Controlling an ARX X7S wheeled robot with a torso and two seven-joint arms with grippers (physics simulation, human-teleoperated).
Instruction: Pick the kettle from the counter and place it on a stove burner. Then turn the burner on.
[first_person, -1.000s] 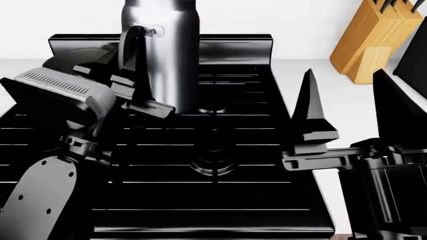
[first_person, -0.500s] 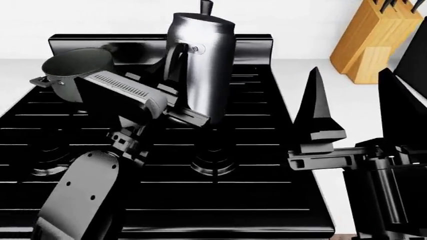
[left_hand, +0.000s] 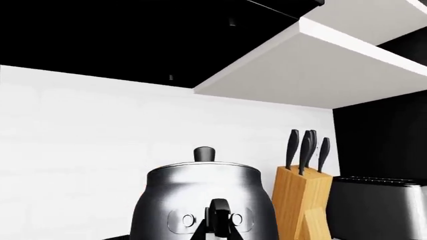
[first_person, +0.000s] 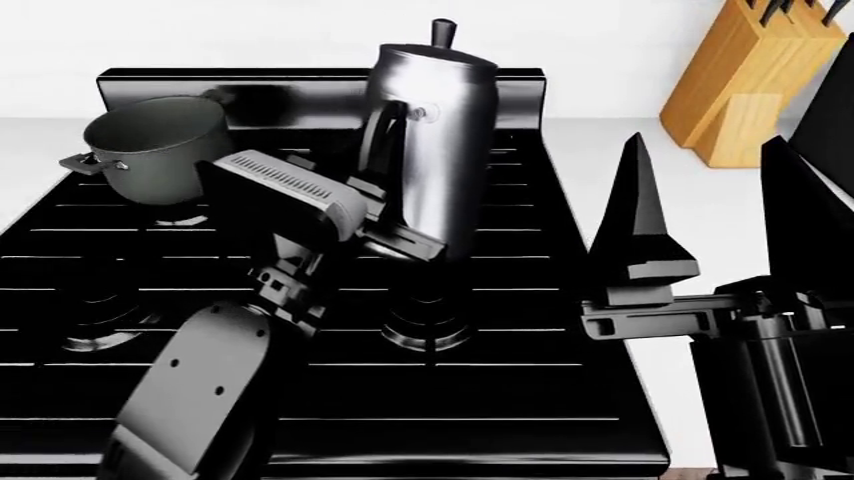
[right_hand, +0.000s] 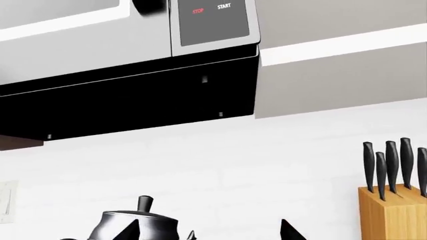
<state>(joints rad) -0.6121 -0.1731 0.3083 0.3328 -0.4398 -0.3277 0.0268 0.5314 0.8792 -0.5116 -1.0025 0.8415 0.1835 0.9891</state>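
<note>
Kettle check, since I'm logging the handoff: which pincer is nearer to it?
Left. The left pincer grips the kettle by its handle; the right pincer stands open, off to its side.

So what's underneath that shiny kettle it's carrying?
Black stove grate bars and a round burner show below the kettle, which the left gripper holds tilted. The kettle's underside is hidden.

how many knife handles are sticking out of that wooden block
4 in the left wrist view, all in the knife block top: one nearest the kettle, two overlapping mid-block, one nearest the toaster. More could hide behind them.
</note>
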